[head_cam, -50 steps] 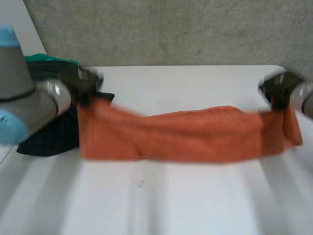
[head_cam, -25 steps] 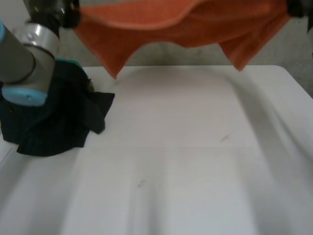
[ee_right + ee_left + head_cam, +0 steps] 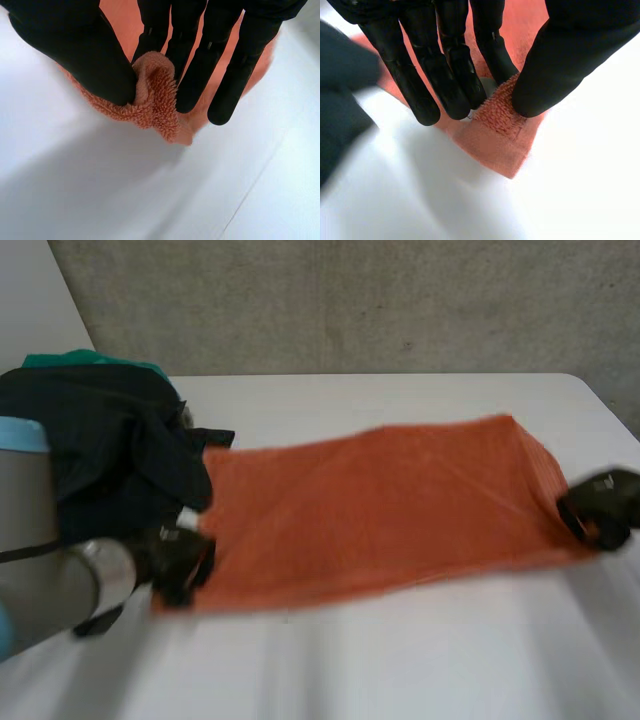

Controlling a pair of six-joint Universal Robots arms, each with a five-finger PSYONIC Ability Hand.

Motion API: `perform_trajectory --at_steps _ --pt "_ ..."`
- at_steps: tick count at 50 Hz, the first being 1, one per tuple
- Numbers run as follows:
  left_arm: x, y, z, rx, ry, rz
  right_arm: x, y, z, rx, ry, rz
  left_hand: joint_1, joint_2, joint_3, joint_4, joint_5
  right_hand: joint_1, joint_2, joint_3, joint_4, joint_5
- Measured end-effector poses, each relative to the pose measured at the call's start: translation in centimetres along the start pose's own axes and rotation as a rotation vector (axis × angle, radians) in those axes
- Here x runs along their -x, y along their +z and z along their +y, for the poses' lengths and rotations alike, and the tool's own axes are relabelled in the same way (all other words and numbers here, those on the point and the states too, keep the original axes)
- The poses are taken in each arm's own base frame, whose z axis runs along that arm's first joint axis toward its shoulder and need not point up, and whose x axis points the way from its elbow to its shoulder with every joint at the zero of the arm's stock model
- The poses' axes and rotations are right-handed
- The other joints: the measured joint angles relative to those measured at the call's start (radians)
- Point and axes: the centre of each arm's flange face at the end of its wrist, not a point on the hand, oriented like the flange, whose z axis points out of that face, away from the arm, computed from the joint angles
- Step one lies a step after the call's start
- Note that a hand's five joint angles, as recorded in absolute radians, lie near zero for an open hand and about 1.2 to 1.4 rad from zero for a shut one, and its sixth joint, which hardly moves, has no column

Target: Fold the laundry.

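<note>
1. Fingers pinching corners of the orange towel against thumbs — left hand, right hand alike
2. Spread flat on the table beside dark clothes
3. Soft, light, limp terry — best gripped at corners

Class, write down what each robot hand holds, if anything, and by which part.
Both hold the orange towel: the left hand pinches its near left corner, the right hand a corner at its right end.

1. I work in what looks like a plain robot lab: a rough grey concrete wall stands behind my white desk.
2. A heap of dark clothes lies beside my left arm.
</note>
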Motion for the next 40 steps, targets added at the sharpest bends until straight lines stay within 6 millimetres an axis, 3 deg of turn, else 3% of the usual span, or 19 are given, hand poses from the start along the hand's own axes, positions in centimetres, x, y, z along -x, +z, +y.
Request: perform_trajectory --at_steps 5,10,16,25,31,39,40 --pt "-1.6 -3.6 2.0 0.142 0.082 0.111 1.2 -3.1 1.7 0.114 -0.094 -0.122 0.000 0.000 0.000 0.000 0.000 0.000 0.000 0.000 0.000 0.000" --pt "-1.8 -4.0 2.0 0.134 0.164 0.152 1.5 -2.8 2.0 0.106 -0.123 -0.118 0.000 0.000 0.000 0.000 0.000 0.000 0.000 0.000 0.000 0.000" --pt "0.4 -0.2 -0.6 -0.003 0.172 0.025 0.6 0.9 0.7 0.007 -0.062 0.023 0.000 0.000 0.000 0.000 0.000 0.000 0.000 0.000 0.000 0.000" --pt "4.0 6.9 -6.2 -0.289 0.090 -0.202 -2.0 7.4 -3.0 -0.282 0.021 0.319 0.000 0.000 0.000 0.000 0.000 0.000 0.000 0.000 0.000 0.000" --pt "5.1 9.8 -8.7 -0.415 0.091 -0.282 -3.2 10.0 -4.9 -0.433 0.006 0.477 0.000 0.000 0.000 0.000 0.000 0.000 0.000 0.000 0.000 0.000" --pt "6.5 12.1 -11.4 -0.520 0.107 -0.368 -3.9 12.1 -6.5 -0.523 -0.026 0.547 0.000 0.000 0.000 0.000 0.000 0.000 0.000 0.000 0.000 0.000" --pt "7.0 12.0 -12.3 -0.556 0.107 -0.389 -5.0 12.1 -7.9 -0.576 -0.036 0.587 0.000 0.000 0.000 0.000 0.000 0.000 0.000 0.000 0.000 0.000"
